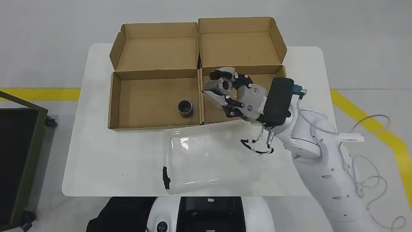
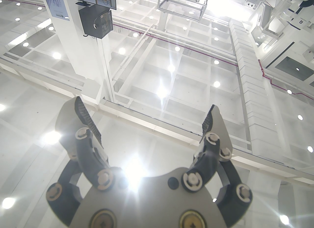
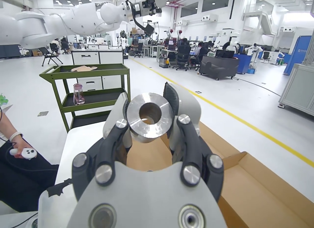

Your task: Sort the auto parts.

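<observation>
The right hand [image 3: 146,99] pinches a steel bushing [image 3: 158,125] over the right cardboard box [image 1: 262,78] on the worktop [image 1: 96,142]. The left hand [image 2: 145,103] is spread, aimed at the ceiling.

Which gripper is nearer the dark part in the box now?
Right. The right gripper, shut on a metal ring, is over the neighbouring box, beside the dark part. The left gripper is raised high, open, pointing at the ceiling.
</observation>
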You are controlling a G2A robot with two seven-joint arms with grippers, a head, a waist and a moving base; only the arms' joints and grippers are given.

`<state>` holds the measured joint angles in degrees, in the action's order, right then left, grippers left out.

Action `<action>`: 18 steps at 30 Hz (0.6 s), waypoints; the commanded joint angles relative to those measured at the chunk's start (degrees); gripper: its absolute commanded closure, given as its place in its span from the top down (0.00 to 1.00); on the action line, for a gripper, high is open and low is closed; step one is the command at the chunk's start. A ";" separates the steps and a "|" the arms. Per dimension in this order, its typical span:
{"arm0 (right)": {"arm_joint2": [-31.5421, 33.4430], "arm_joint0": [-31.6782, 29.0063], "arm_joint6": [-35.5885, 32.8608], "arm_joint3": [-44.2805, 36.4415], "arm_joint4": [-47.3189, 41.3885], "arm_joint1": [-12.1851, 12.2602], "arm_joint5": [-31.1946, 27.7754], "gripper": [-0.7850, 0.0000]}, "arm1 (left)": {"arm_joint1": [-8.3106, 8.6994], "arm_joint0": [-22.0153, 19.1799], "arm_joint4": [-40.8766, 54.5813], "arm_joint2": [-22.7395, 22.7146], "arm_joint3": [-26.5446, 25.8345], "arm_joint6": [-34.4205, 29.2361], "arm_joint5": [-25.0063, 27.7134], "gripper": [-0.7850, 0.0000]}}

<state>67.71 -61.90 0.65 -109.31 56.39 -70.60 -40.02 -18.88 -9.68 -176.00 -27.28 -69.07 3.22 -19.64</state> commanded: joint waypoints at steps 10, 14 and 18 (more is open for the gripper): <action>0.52 -0.28 2.74 -0.48 -5.08 -0.13 -0.75 0.00 | 0.00 0.00 0.00 0.00 0.00 0.00 0.00 1.00; 0.85 -0.23 3.22 -0.73 -5.31 -0.14 -0.73 0.00 | 0.00 0.00 0.00 0.00 0.00 0.00 0.00 1.00; 1.03 -0.18 3.64 -0.77 -5.10 -0.17 -0.57 0.00 | 0.00 0.00 0.00 0.00 0.00 0.00 0.00 1.00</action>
<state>68.73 -62.09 4.25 -110.09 51.22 -70.76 -40.64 -18.88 -9.68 -176.00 -27.28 -69.07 3.22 -19.64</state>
